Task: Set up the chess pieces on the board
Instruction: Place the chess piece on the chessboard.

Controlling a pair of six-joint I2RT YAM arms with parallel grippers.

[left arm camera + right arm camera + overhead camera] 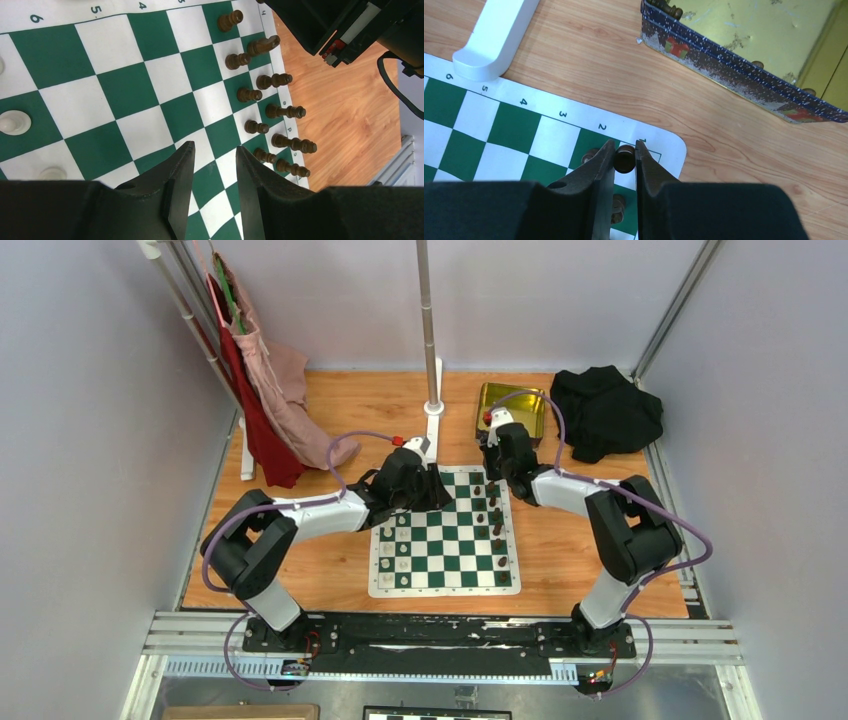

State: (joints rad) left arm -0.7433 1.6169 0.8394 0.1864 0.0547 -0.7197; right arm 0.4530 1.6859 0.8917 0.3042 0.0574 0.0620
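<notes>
Numerals 6–2 on the board (544,107)

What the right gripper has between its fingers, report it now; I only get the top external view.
Observer: In the right wrist view, the right gripper is closed on the round top of a dark brown piece at a corner of the board.
Operator: Now report the left gripper.
Observer: The left gripper is open above the board, with nothing between its fingers.
Operator: Check the tin.
Observer: At least one loose dark piece lies inside the gold tin, near its corner.
</notes>
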